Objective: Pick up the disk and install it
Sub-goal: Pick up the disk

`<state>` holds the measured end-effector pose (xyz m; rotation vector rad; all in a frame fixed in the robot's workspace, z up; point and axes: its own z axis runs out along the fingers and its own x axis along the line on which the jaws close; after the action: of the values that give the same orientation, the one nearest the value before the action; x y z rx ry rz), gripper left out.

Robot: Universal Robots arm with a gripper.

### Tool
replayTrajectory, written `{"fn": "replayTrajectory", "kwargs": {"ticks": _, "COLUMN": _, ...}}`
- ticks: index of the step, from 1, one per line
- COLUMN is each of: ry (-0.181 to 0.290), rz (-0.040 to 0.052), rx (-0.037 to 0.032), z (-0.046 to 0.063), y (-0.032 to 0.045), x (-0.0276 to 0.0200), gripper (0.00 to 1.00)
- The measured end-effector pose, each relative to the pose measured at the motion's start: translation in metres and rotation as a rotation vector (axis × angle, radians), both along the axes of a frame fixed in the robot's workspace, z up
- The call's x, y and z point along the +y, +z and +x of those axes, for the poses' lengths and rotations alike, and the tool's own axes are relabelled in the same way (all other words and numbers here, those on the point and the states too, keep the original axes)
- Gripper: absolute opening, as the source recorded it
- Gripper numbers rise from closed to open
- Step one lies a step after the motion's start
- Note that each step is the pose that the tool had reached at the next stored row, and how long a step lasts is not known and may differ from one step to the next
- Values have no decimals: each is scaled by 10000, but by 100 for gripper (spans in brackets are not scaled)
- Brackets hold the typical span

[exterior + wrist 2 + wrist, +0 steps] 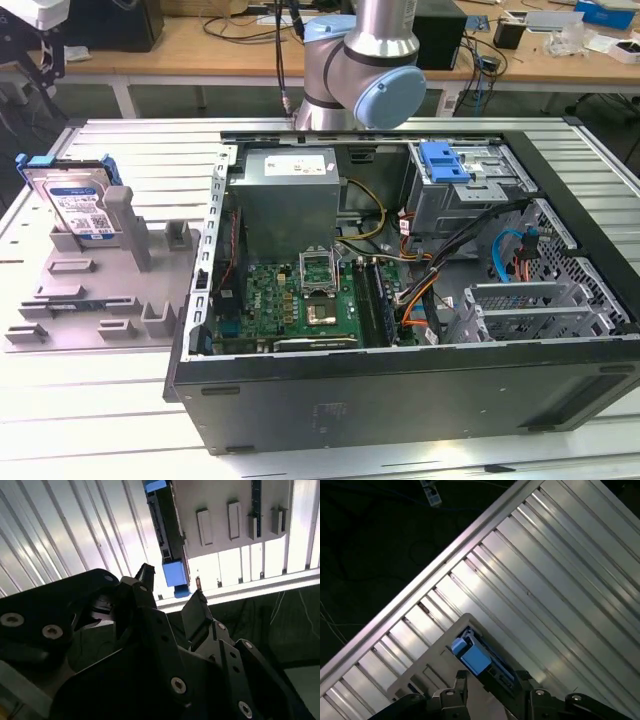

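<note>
Jaws of the gripper (171, 586) are seen spread apart in both wrist views, w/ nothing pinched between them. One black fingertip (146, 577) is seen on either side of a clear gap. Thru that gap, in the second wrist view, the blue end of the disk (167, 535) is seen just beyond the tips. No contact w/ it can be made out. In the first wrist view the same blue end (475, 659) is framed between the two tips, near them but apart.

The disk is seen edge-on from the wrist, standing upright in a grey holder (225, 510). In the exterior view the disk (78, 205) is found at the far end of that holder (95, 300), label side facing the camera, leaning back a little, blue frame round its edges. It is not yet picked up. Several small empty slots and posts are seen on the rest of the holder.

The holder is laid on a ribbed metal table (130, 150), at the exterior view's left. To its right, on the same table, an open computer case (400, 390) is laid on its side. Inside it are seen a green circuit board (300, 295), a grey power box (290, 190) and bundles of cables. At the case's far right corner a grey drive cage (460, 205) is topped w/ a blue bracket (445, 162).

Part of the arm (360, 60) is seen behind the case, silver w/ blue caps. A wooden bench (200, 45) w/ cables is seen farther back.
</note>
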<state>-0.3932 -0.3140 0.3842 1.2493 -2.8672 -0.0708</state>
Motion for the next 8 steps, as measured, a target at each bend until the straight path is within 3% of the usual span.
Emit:
{"fn": "replayTrajectory", "kwargs": {"ticks": 3, "ry": 690, "rz": 0, "rx": 0, "z": 0, "y": 0, "x": 1, "gripper": 50}}
{"fn": "replayTrajectory", "kwargs": {"ticks": 8, "ry": 3023, "rz": 0, "rx": -1, "z": 0, "y": -7, "x": 1, "gripper": 50}}
